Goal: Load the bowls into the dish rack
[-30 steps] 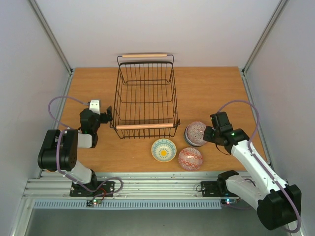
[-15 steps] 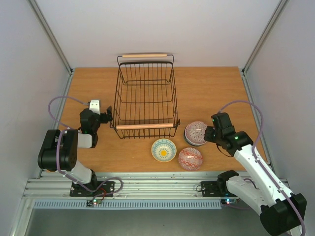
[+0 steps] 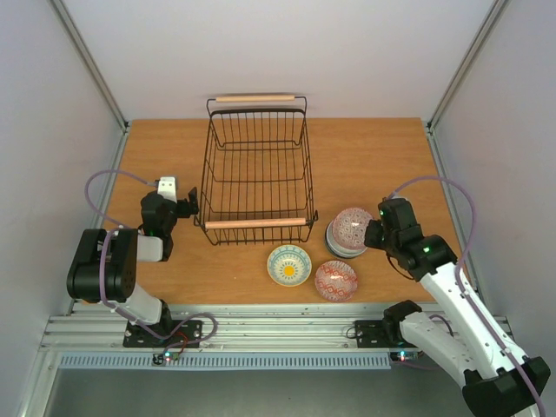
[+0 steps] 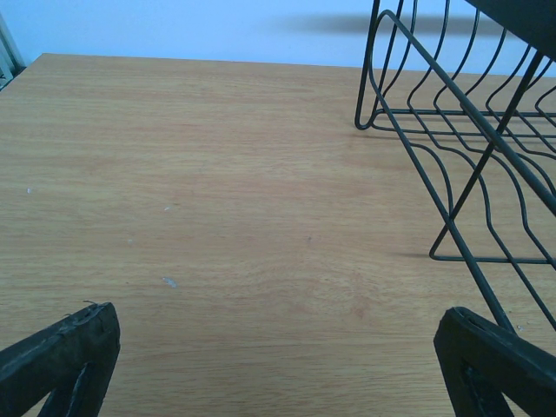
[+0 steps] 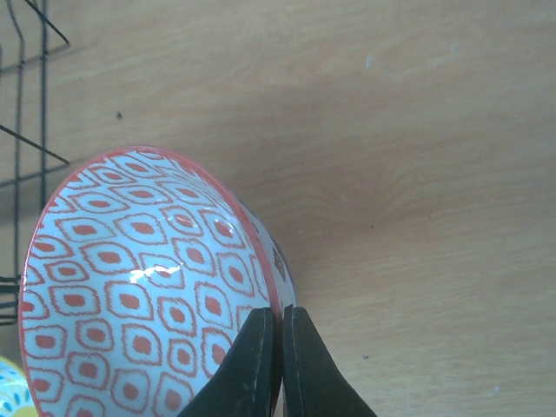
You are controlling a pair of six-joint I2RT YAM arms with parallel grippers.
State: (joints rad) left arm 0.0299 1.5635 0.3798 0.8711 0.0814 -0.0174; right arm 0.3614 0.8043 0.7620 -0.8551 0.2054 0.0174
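The right gripper (image 5: 280,320) is clamped on the rim of the red-patterned bowl (image 5: 130,287), at centre right of the top view. The dish rack (image 3: 256,223) is found just up-left of it. The left gripper (image 4: 276,317) is spread wide, empty.

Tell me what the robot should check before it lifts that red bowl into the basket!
1. Right gripper shut on the red-patterned bowl, at its rim: ok.
2. That bowl free of the stack under it: cannot tell.
3. Dish rack has room: ok, no bowls inside.
4. Left gripper out of the way: ok, open, beside the rack's left side.
5. Yellow-and-teal bowl and other red bowl off the path: ok, they sit nearer the arms.
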